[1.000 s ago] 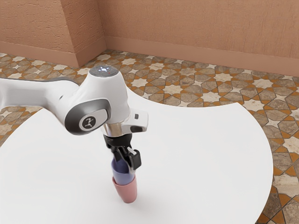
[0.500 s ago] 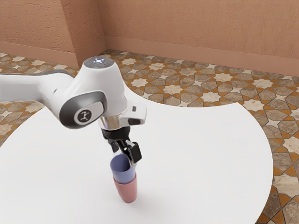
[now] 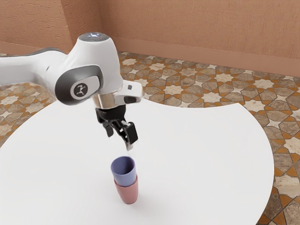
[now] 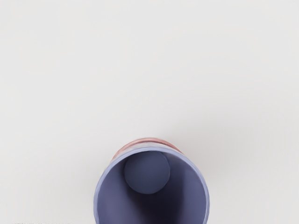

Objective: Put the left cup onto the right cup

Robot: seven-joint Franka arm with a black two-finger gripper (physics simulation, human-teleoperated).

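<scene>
In the exterior view, the end effector (image 3: 121, 138) is seen hanging just above the stack, its fingers spread and nothing pinched between them. The purple cup (image 3: 123, 171) is seated upright inside the pink cup (image 3: 128, 192), so the placement is judged done. Both cups are judged light, rigid and smooth-walled, and easily toppled by a sideways knock. If a hold is needed, the purple cup's rim, with one finger inside, is judged best. The stack stands on the white surface (image 3: 211, 154), well apart from the curved edge at the exterior view's right, and open room is left all round.

In the wrist view, the purple cup (image 4: 152, 186) is looked into from above. The pink cup's rim (image 4: 145, 141) peeks out behind it on the bare surface (image 4: 140, 70).
</scene>
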